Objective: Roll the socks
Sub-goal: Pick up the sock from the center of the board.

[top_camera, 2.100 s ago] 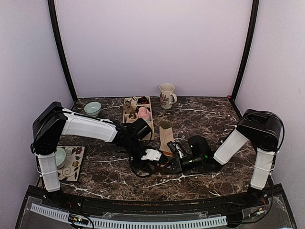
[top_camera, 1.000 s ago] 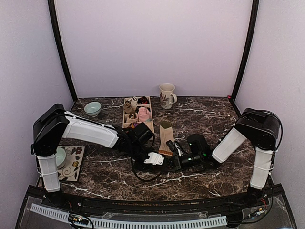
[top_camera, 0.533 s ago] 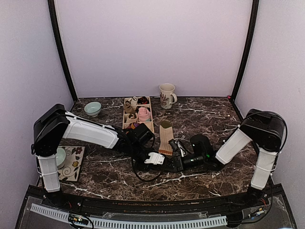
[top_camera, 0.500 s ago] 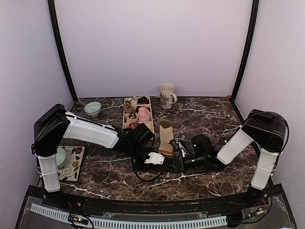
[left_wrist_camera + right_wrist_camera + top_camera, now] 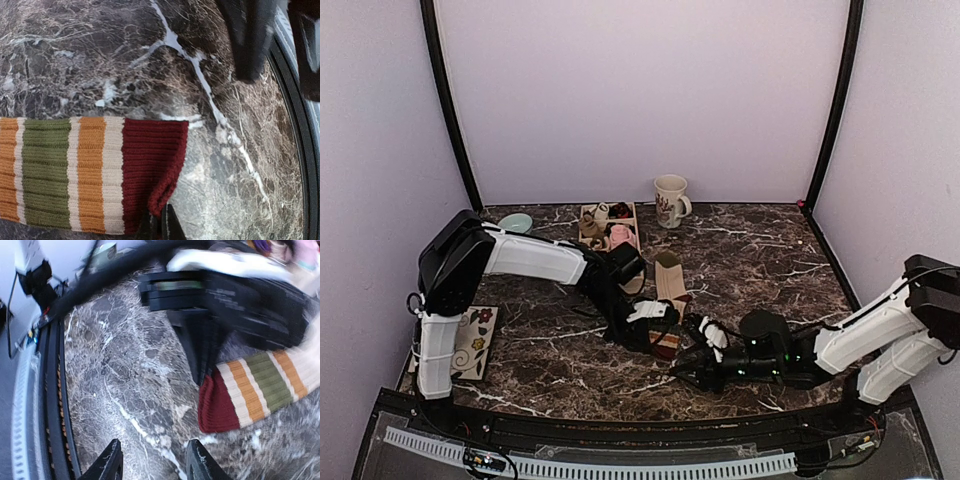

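Left wrist view shows the left gripper (image 5: 159, 226) pinching the maroon cuff edge of the striped sock (image 5: 75, 172), which lies flat on the marble table (image 5: 100, 50). The right gripper (image 5: 152, 462), fingers spread and empty, faces that cuff from near. Farther off stand a wooden tray (image 5: 605, 235) and a mug (image 5: 670, 200).

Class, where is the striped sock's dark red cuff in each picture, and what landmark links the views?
Top view: the cuff lies just below centre.
Left wrist view: cuff at bottom centre, at the right end of the stripes.
Right wrist view: cuff right of centre, at the left end of the stripes.
Shared landmark: the left tool, pinching the cuff's edge.
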`<state>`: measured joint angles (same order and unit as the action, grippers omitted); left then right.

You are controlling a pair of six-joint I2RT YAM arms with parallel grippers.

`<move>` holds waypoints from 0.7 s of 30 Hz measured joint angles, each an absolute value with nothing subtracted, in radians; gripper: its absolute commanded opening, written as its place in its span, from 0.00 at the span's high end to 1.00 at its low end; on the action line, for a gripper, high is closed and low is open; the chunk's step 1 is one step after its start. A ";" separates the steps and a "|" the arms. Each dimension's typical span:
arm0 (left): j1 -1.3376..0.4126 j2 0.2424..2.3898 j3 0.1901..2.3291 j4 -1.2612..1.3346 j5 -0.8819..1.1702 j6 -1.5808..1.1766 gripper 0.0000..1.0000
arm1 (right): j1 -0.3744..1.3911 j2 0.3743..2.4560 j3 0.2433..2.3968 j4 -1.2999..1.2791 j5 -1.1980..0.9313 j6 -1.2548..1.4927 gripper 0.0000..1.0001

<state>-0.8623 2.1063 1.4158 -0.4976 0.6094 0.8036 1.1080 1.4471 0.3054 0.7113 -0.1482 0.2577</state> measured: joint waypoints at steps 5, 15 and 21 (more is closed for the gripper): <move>-0.824 2.214 1.564 -0.653 0.728 0.800 1.00 | 1.195 1.469 0.400 0.593 -0.015 0.077 0.56; -0.799 2.332 1.722 -0.901 0.846 0.861 1.00 | 1.219 1.573 0.444 0.551 0.140 -0.113 0.58; -0.801 2.338 1.724 -0.986 0.850 0.889 1.00 | 1.219 1.650 0.459 0.593 0.175 -0.149 0.62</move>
